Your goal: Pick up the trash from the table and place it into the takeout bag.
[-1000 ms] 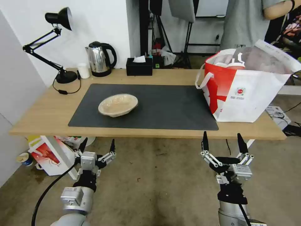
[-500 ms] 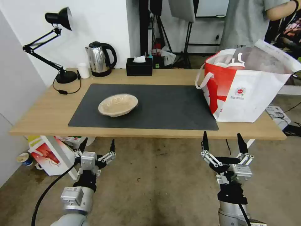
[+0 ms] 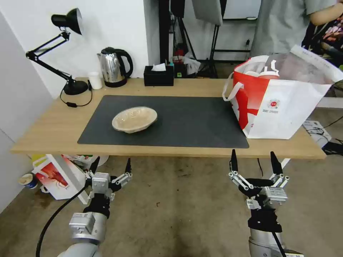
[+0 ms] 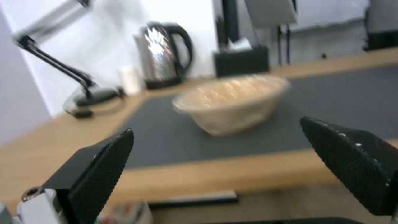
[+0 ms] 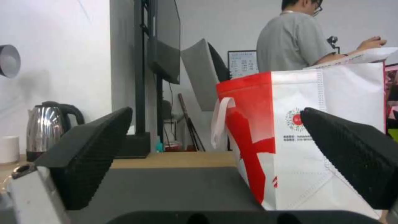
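Note:
A shallow beige round dish (image 3: pixel 134 119) sits on the dark grey mat (image 3: pixel 185 121) of the light-wood table (image 3: pixel 50 128), left of centre. It also appears as a beige dish (image 4: pixel 230 102) in the left wrist view. The takeout bag (image 3: pixel 282 103), white with a red side panel, stands at the table's right end; a red cup with white lid (image 3: pixel 266 74) shows inside it. In the right wrist view the takeout bag (image 5: pixel 323 140) stands ahead. Both grippers are held in front of the table's front edge, above table-top height: the left gripper (image 3: pixel 110 166) and the right gripper (image 3: pixel 254 157) are open and empty.
A black desk lamp (image 3: pixel 66 53), white cup (image 3: pixel 95 80), steel kettle (image 3: pixel 113 66) and black tissue box (image 3: pixel 159 75) line the table's far edge. A smaller red-and-white bag (image 3: pixel 59 176) lies on the floor under the left end. A person stands behind the takeout bag.

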Controlling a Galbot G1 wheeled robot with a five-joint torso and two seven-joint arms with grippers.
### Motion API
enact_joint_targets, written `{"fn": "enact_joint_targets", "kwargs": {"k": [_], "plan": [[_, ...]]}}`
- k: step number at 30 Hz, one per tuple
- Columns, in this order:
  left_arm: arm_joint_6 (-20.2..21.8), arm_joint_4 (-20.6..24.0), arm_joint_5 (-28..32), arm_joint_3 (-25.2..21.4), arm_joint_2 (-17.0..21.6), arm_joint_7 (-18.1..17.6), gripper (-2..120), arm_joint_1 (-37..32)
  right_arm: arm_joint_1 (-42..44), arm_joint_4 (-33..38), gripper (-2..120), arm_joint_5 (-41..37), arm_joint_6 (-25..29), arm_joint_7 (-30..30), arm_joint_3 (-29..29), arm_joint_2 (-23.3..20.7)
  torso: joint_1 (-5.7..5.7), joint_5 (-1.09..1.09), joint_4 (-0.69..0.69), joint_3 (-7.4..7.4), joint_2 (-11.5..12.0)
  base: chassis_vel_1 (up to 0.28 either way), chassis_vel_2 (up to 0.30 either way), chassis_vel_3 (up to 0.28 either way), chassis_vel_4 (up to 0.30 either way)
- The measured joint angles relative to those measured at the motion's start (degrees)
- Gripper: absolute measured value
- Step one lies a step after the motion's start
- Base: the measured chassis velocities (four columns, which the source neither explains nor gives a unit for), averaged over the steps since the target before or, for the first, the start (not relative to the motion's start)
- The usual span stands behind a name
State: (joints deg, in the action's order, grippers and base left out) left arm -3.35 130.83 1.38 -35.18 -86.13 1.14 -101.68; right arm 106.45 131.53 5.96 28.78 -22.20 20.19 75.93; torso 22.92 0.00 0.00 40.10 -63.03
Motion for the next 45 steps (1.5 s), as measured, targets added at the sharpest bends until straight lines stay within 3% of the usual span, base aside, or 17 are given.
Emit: {"fn": "enact_joint_targets", "kwargs": {"k": [8, 16, 18, 20, 24, 32, 45], "plan": [[-12.74, -3.97, 5.61, -13.35, -0.77, 4.44, 100, 5.4, 0.0, 0.0, 100, 0.0, 0.0, 0.0, 0.0, 0.0, 0.0, -0.01, 0.0, 0.0, 0.0, 0.0, 0.0, 0.0, 0.0], [-21.07, -6.35, 9.43, -23.04, -1.31, 7.42, 100, 9.02, 0.0, 0.0, 100, 0.0, 0.0, 0.0, 0.0, 0.01, 0.0, 0.03, 0.01, 0.0, 0.0, 0.0, 0.0, 0.0, 0.0], [-21.0, -5.96, 9.68, -23.28, -1.36, 7.6, 100, 8.79, 0.0, 0.0, 100, 0.0, 0.0, 0.02, 0.0, 0.0, 0.0, -0.05, -0.01, 0.0, 0.0, 0.0, 0.0, 0.0, 0.0], [-23.04, -3.76, 12.54, -27.68, -1.52, 9.08, 100, 8.45, 0.0, 0.0, 100, 0.0, 0.0, 0.01, 0.01, 0.0, 0.0, 0.04, 0.0, 0.0, 0.0, 0.0, 0.0, 0.0, 0.0], [-25.59, -1.17, 15.88, -32.23, -1.55, 11.84, 100, 8.77, -0.01, 0.0, 100, 0.0, 0.0, 0.01, 0.0, 0.0, 0.0, 0.02, 0.05, 0.0, 0.0, 0.0, 0.0, 0.0, 0.0], [-24.34, 0.24, 16.15, -30.08, 0.02, 14.91, 100, 9.69, 0.0, 0.0, 100, 0.0, 0.0, 0.01, 0.0, 0.0, 0.0, 0.0, -0.02, 0.0, -0.01, 0.0, 0.0, 0.0, 0.0], [-22.37, 0.17, 15.59, -27.24, 1.69, 16.06, 100, 10.84, 0.0, 0.0, 100, 0.0, 0.0, 0.0, 0.0, 0.0, 0.0, 0.0, 0.0, 0.0, -0.01, 0.0, 0.0, 0.0, 0.0]]}}
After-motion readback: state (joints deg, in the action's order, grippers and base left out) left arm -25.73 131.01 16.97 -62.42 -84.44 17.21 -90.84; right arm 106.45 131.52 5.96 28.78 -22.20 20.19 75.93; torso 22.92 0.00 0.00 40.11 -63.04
